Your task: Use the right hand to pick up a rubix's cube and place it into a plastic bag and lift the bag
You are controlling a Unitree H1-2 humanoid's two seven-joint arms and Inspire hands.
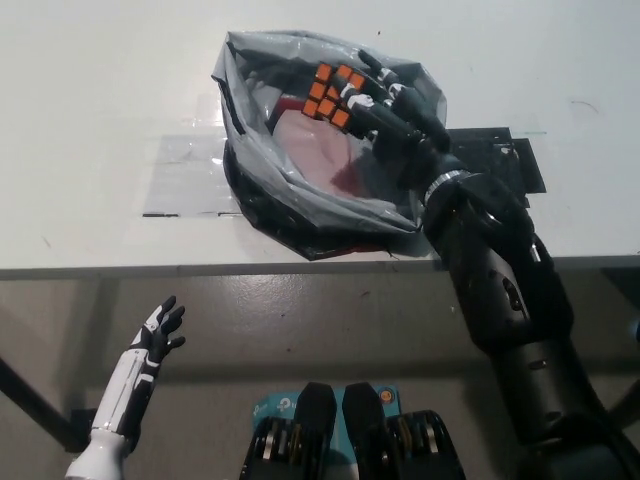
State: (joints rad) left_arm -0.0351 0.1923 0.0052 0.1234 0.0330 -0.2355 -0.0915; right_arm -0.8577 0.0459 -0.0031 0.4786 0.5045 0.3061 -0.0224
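Head view: right hand (385, 105) releasing cube (333, 94) over bag (262, 190)

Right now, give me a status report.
Right hand letting go of Rubik's cube, over open plastic bag. Left hand open, below table edge. Nothing in the way.

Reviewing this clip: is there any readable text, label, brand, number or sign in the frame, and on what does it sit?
No text can be read anywhere.
Rubik's cube, being let go by the right hand over the plastic bag: colour stickers only, no print.
Plastic bag: no legible print.
Teal item at the bottom edge: pale marks, too small and blurred to read.
Table and left hand: no markings visible.
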